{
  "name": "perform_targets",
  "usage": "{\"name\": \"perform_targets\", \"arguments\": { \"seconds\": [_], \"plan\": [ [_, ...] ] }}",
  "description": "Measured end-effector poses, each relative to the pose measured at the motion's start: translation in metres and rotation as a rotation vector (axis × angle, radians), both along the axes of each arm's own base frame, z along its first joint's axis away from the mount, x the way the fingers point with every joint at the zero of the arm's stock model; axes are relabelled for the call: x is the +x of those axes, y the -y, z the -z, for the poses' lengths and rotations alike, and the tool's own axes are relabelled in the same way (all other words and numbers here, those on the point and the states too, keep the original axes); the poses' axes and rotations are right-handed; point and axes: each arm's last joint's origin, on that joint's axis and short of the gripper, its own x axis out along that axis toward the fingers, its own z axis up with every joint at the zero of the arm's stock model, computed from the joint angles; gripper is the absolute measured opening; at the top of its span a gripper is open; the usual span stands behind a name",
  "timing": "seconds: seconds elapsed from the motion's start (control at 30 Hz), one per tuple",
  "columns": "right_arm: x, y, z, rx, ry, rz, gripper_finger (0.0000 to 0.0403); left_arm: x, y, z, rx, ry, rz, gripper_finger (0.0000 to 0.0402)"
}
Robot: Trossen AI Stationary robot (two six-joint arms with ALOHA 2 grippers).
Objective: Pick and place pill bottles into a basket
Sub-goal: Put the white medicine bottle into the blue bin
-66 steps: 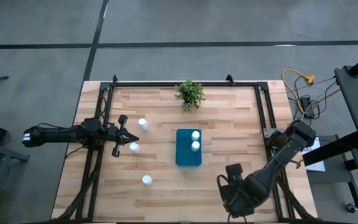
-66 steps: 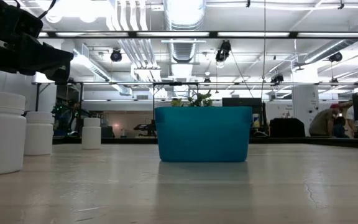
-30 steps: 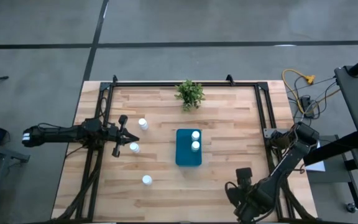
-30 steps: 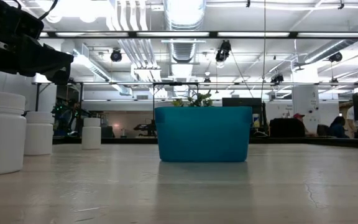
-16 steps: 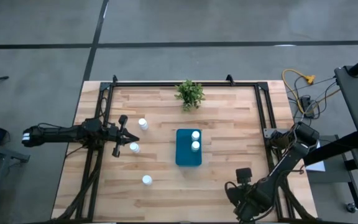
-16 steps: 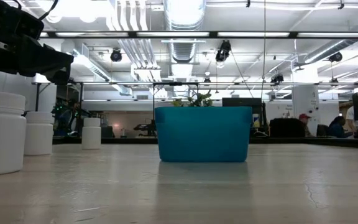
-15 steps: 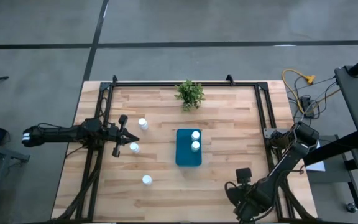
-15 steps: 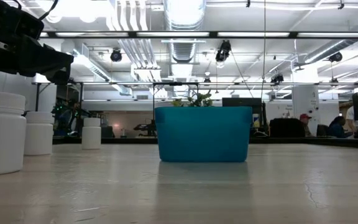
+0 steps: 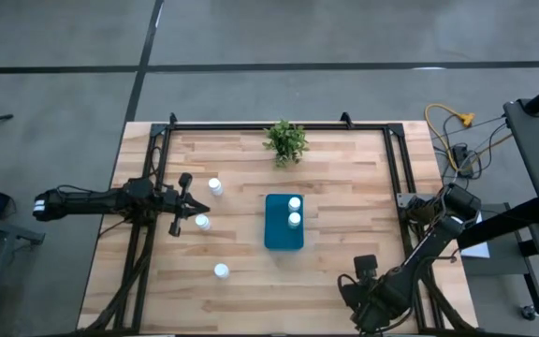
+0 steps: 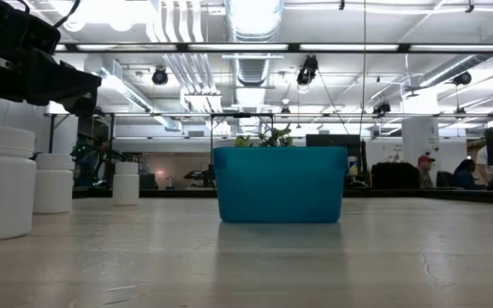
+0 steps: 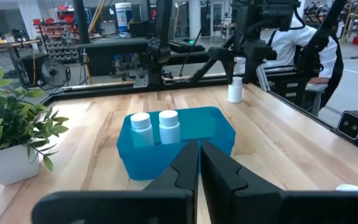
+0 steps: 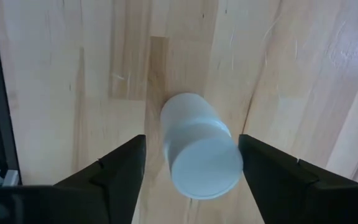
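The teal basket (image 9: 284, 222) stands mid-table with two white pill bottles (image 9: 294, 211) upright inside; they also show in the left wrist view (image 11: 154, 127). Three bottles stand on the table to its left (image 9: 215, 186), (image 9: 201, 222), (image 9: 221, 271). Another bottle (image 12: 201, 152) stands upright near the table's near right corner. My right gripper (image 12: 197, 171) is open above it, pointing down, one finger on either side and apart from it. My left gripper (image 9: 191, 202) is shut and empty, level, between two of the left bottles.
A small green potted plant (image 9: 285, 140) stands at the far edge, behind the basket. A black frame rail (image 9: 396, 178) runs along the table's sides. Bare wood lies between the basket and my right gripper. People sit in the room beyond the table (image 10: 465, 171).
My right gripper has gone a little toward the table's near right corner and then kept nearly still over the bottle.
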Motion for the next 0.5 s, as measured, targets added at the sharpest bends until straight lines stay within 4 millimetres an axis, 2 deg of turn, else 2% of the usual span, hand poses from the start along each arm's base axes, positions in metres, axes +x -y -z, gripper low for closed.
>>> {"name": "perform_targets", "arguments": {
  "seconds": [0.23,0.4,0.5],
  "plan": [
    [-0.0002,0.0001,0.0001,0.0,-0.004,-0.004,0.0197,0.0,0.0,0.0,0.0,0.0,0.0,0.0],
    [-0.0003,0.0002,0.0,0.0,-0.005,-0.025,0.0151,0.0,0.0,0.0,0.0,0.0,0.0,0.0],
    [-0.0002,0.0003,-0.0001,0.0,-0.007,-0.056,0.0146,0.0,0.0,0.0,0.0,0.0,0.0,0.0]
  ]
}}
